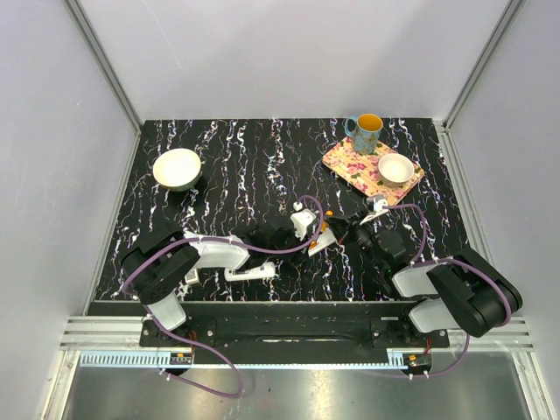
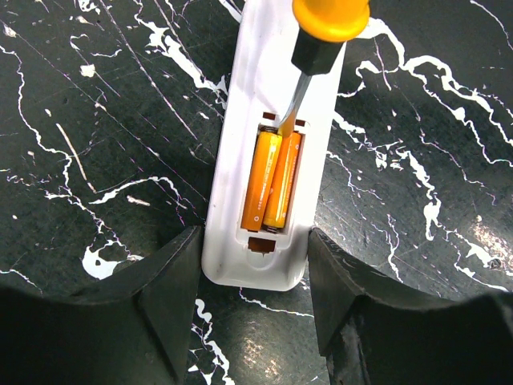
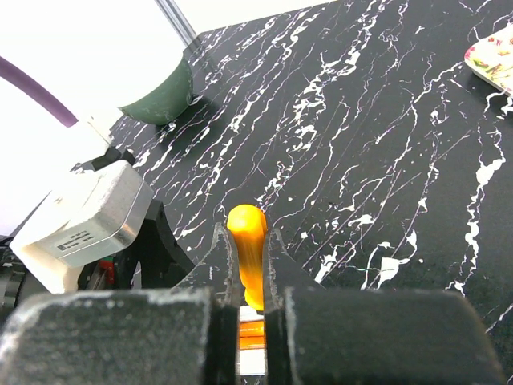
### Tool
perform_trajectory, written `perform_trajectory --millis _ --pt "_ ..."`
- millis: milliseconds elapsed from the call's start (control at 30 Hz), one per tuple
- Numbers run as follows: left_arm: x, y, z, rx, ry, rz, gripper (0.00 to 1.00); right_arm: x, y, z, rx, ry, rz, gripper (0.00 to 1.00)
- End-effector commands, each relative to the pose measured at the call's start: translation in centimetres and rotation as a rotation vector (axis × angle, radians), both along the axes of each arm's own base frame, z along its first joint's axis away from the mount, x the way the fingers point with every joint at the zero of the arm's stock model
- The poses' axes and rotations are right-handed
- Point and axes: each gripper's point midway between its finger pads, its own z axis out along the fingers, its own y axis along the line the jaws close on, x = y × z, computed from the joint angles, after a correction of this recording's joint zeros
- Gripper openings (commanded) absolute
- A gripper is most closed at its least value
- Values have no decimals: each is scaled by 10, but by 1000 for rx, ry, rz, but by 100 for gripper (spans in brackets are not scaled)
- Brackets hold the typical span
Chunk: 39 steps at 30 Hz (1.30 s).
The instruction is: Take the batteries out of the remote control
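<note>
The white remote control (image 2: 260, 80) lies on its face on the black marble table, its back compartment open. Two orange batteries (image 2: 274, 180) lie side by side inside it. My left gripper (image 2: 254, 234) holds the remote's near end, one finger against each side. A screwdriver (image 2: 327, 24) with an orange handle and black collar has its blade tip at the far end of the batteries. My right gripper (image 3: 245, 233) is shut on that orange handle (image 3: 247, 241). In the top view both grippers meet over the remote (image 1: 320, 241) at the table's middle.
A white bowl (image 1: 178, 169) stands at the back left. A floral tray (image 1: 350, 166) at the back right carries a mug (image 1: 366, 133) and a small bowl (image 1: 396, 168). A white oblong piece (image 1: 250, 274) lies beside the left arm near the front edge.
</note>
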Motion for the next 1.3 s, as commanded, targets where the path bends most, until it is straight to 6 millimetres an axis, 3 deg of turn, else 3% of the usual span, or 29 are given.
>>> perform_trajectory --millis 0,567,833,1000,1067,1133,1267 --pt "-38 17 -51 126 154 -50 8 -51 41 24 157 38 304 0" --pt "-39 16 -52 129 160 -51 4 -53 39 41 164 2 303 0" --pt "-37 17 -50 129 154 -38 6 -42 32 26 106 39 233 0" --pt "-31 10 -27 78 121 -30 21 -39 25 26 77 41 192 0" --pt "-29 4 -15 46 108 -36 40 -36 20 35 72 17 157 0" --pt "-28 2 -8 32 101 -36 56 -33 13 28 41 51 114 0" --pt "-19 2 10 22 57 1 68 -32 0 37 1 33 52 0"
